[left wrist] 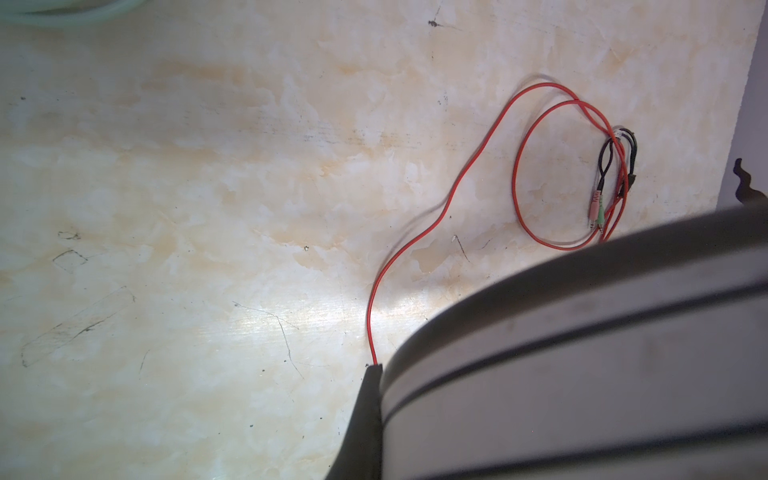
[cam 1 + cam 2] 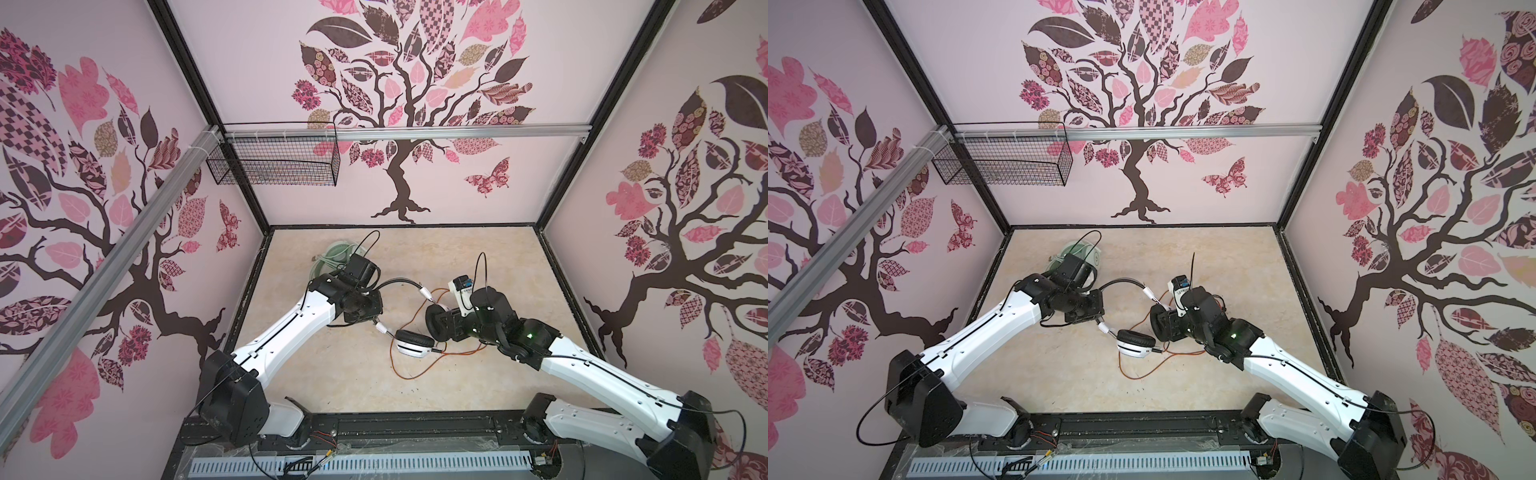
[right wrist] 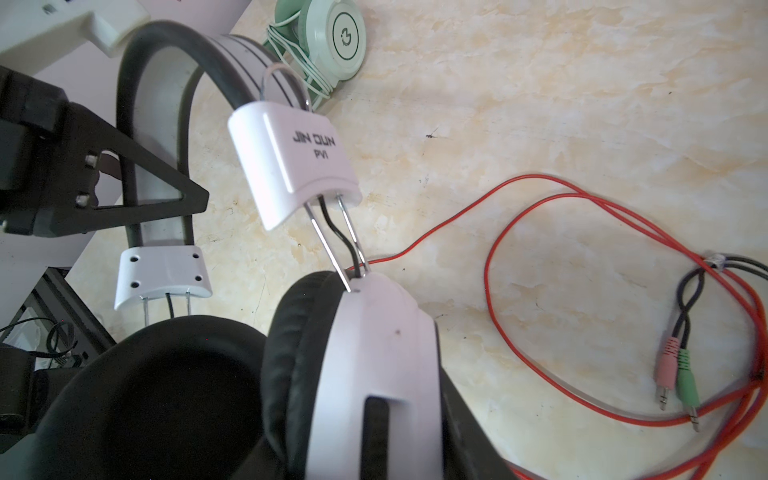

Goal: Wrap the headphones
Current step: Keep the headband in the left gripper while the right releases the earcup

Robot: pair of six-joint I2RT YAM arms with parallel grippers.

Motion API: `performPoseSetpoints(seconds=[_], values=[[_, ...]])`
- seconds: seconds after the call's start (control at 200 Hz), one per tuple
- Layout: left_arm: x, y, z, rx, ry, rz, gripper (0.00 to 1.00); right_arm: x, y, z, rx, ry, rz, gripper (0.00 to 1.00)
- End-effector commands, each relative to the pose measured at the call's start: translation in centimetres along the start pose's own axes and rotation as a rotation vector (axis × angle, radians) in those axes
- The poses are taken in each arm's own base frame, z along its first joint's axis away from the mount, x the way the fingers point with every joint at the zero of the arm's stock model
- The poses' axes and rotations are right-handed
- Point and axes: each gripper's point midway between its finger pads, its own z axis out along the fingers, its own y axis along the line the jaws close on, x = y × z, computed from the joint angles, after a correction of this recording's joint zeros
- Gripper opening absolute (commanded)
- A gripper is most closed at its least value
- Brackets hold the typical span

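The white-and-black headphones [image 2: 415, 343] are held up between both arms at mid-table. My left gripper [image 2: 376, 319] is shut on their thin black band [image 3: 129, 124] near a white slider. My right gripper [image 2: 441, 325] is shut on one cup [image 3: 374, 365], whose black pad faces left. The other cup [image 1: 582, 374] hangs low over the table. Their orange-red cord [image 2: 400, 371] trails from it in loose loops, ending in pink and green plugs [image 3: 675, 374]. The mint-green headphones [image 3: 332, 37] lie at the back left with pale cord wound round them, partly hidden by my left arm in both top views.
A black wire basket [image 2: 274, 162] hangs from the aluminium rail on the back wall. Patterned walls enclose the marble-look table [image 2: 478, 257] on three sides. The arms' base rail [image 2: 415, 428] runs along the front edge.
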Motion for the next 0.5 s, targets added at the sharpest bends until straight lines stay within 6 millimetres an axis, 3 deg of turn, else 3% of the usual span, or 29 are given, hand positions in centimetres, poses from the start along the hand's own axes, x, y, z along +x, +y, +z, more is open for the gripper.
performPoseSetpoints(seconds=[0.0, 0.125, 0.205, 0.495], values=[[-2.2, 3.6, -0.2, -0.13, -0.11, -0.138, 0.0, 0.1, -1.6, -0.6, 0.067, 0.026, 0.028, 0.34], [-2.3, 3.5, -0.2, -0.132, -0.109, -0.128, 0.0, 0.1, -1.2, -0.8, 0.042, 0.016, 0.026, 0.64], [-2.6, 3.6, -0.3, -0.147, -0.122, -0.118, 0.0, -0.2, -0.7, -1.4, 0.016, -0.005, 0.022, 0.78], [-2.6, 5.6, -1.3, -0.241, -0.146, -0.091, 0.0, -1.4, -0.8, -4.7, 0.022, -0.067, 0.019, 0.9]])
